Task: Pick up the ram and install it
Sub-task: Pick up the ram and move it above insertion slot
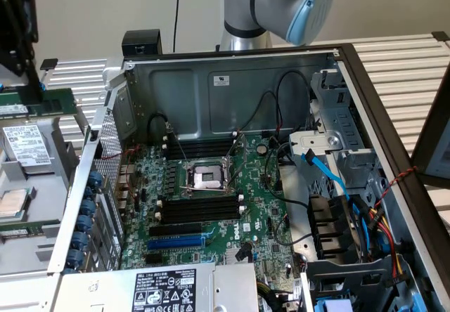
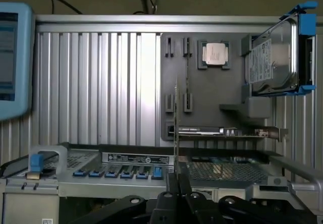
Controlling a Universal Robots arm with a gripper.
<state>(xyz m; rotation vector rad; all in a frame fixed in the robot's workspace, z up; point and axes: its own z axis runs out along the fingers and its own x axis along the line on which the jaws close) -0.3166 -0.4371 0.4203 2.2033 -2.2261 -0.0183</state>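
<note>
The ram [image 1: 49, 102], a thin green stick, hangs at the exterior view's left, outside the open computer case and above a grey parts tray [image 1: 31, 245]. My black gripper [image 1: 29, 87] comes down on it from above and is shut on it. In the wrist view the ram [image 2: 175, 128] appears edge-on as a thin upright strip rising from between my gripper's [image 2: 176, 186] fingers. Black memory slots [image 1: 200, 207] lie on the green motherboard [image 1: 256, 217] beside the CPU socket [image 1: 209, 177], with another bank [image 1: 200, 147] behind it. Both banks are well to the right of the ram.
The case wall [image 1: 98, 178] with blue clips stands between the ram and the motherboard. A blue expansion slot [image 1: 176, 242], cables [image 1: 330, 178] and a drive cage [image 1: 351, 235] crowd the case. The tray holds a CPU [image 2: 216, 53], a hard drive [image 2: 275, 57] and a card [image 2: 222, 131].
</note>
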